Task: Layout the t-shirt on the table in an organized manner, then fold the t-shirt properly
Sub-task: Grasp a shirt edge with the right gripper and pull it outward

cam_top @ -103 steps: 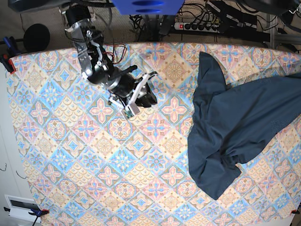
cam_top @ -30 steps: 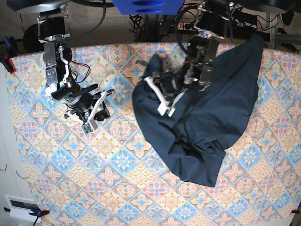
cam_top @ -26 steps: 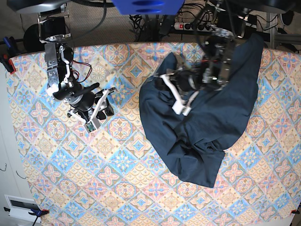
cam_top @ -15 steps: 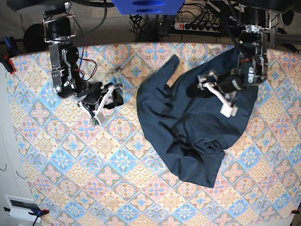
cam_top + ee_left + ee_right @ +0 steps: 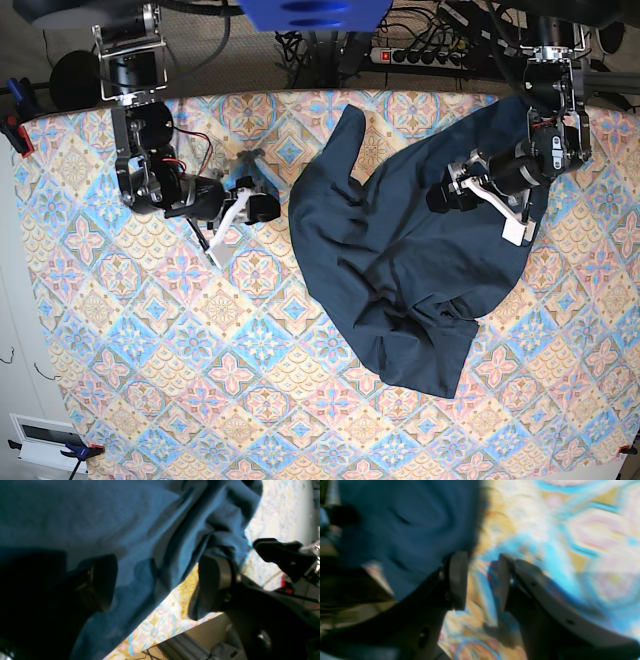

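The dark navy t-shirt (image 5: 410, 260) lies crumpled on the right half of the table (image 5: 150, 330), with one flap reaching toward the far edge. My left gripper (image 5: 480, 205) hovers over the shirt's right part. In the left wrist view the left gripper (image 5: 160, 582) stands wide open with only shirt (image 5: 100, 517) and table (image 5: 172, 610) beneath. My right gripper (image 5: 245, 210) sits just left of the shirt's edge. In the right wrist view the right gripper (image 5: 480, 580) is open a little over the table (image 5: 570, 530), nothing between its fingers, and the shirt (image 5: 407, 530) lies beside it.
A power strip and cables (image 5: 420, 55) lie beyond the far edge. A clamp (image 5: 15, 130) grips the cloth at the far left corner. A white box (image 5: 45, 440) sits off the table at the lower left.
The left gripper opened, let go of the shirt and drew back to the right. The shirt settled with a flap pointing to the far edge. The right gripper moved right toward the shirt.
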{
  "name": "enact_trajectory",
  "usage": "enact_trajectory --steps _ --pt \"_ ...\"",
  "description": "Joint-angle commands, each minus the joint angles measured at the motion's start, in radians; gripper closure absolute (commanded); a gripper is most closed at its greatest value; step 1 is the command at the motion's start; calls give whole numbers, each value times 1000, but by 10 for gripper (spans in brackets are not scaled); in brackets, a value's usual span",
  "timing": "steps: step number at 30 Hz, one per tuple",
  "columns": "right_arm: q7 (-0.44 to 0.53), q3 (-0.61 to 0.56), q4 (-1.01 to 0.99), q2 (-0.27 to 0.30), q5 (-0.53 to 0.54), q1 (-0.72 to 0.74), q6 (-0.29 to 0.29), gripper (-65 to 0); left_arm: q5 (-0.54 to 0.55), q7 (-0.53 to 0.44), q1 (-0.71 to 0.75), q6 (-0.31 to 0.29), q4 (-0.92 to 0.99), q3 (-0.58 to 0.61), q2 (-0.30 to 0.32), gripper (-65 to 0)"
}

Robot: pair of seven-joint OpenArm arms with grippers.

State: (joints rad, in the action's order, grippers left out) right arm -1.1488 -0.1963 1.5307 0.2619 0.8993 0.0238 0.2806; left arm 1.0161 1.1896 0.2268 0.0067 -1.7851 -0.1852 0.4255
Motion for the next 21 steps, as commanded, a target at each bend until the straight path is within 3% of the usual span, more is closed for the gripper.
enact_trajectory --steps 1,9,18,21 --pt "3 4 1 3 14 15 4 -203 14 -7 -11 -4 -15 -3 32 -503" --pt "-12 -127 -60 -19 14 118 4 -203 14 -7 -11 -4 -17 -6 66 -503" --pt "-12 -160 -161 -37 14 120 4 -200 -7 -7 3 -4 -17 -9 71 -503" --pt "-12 -154 -190 -37 14 120 4 -155 -33 -7 3 -4 -17 -9 71 -503"
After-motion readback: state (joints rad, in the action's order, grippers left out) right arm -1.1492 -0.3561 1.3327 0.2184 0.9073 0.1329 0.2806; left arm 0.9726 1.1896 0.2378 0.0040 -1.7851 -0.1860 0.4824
